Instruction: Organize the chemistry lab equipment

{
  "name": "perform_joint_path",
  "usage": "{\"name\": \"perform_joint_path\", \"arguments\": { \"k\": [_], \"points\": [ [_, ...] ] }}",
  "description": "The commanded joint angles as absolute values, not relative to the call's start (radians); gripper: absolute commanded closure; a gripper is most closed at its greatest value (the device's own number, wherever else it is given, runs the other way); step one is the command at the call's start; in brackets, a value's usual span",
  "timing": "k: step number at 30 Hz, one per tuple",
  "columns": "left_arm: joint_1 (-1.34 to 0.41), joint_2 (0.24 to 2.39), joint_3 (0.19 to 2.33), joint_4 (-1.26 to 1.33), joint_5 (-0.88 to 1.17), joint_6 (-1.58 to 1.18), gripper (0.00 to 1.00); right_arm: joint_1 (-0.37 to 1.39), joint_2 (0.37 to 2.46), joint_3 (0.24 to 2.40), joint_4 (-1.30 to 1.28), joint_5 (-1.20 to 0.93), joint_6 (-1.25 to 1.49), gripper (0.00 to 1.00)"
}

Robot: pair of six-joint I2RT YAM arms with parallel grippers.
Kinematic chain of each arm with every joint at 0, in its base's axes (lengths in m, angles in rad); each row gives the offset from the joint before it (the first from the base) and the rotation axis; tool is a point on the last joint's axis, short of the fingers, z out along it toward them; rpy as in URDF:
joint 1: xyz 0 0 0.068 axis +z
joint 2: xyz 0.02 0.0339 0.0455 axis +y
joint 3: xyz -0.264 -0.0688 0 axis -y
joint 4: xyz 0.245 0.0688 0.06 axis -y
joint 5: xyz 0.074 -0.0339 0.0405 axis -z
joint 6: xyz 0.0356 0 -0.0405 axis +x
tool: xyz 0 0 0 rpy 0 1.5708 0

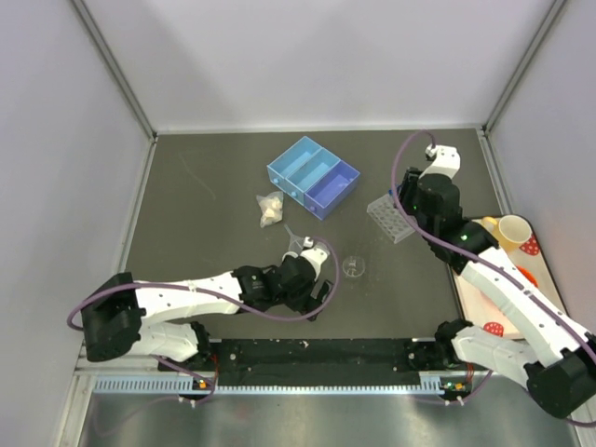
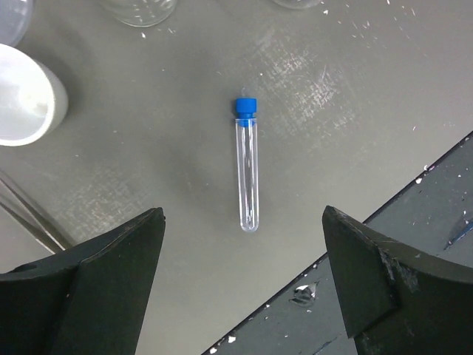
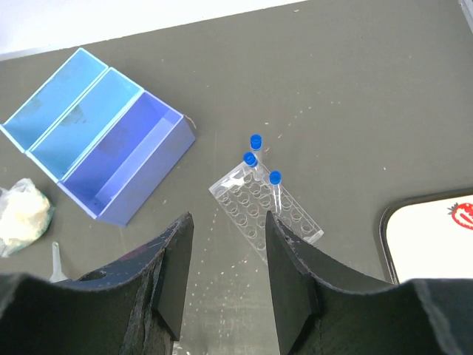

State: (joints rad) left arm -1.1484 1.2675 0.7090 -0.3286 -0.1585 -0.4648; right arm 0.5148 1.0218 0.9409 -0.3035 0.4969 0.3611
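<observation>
Now | left jaws spread above test tube | right jaws part-spread, empty | rack partly hidden

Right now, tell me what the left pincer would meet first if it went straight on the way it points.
Most likely the blue-capped test tube, lying flat on the table, centred ahead of the open left pincer. Depth is unclear, but nothing else shows in that line.

Dark table: blue divided box, tube rack, loose test tube, round dish, tray.

Blue box, mug, perhaps cotton bag.
</observation>
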Motion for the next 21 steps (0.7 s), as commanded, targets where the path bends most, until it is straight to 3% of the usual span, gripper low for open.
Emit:
{"name": "perform_joint_path", "arguments": {
  "k": [1,15,21],
  "points": [
    [-1.184,1.301,0.738,-0.273,-0.202,-0.508,0.07,0.529,0.96,0.928,-0.347,0.465,0.368,0.56],
    [-1.253,1.506,0.808,-0.35,-0.353,-0.609,0.14,0.534,0.877,0.879,-0.38,0.408,0.373,0.56],
    [-1.259,1.552,0.825,-0.367,-0.353,-0.62,0.42,0.535,0.858,0.87,-0.391,0.411,0.367,0.57]
  ]
}}
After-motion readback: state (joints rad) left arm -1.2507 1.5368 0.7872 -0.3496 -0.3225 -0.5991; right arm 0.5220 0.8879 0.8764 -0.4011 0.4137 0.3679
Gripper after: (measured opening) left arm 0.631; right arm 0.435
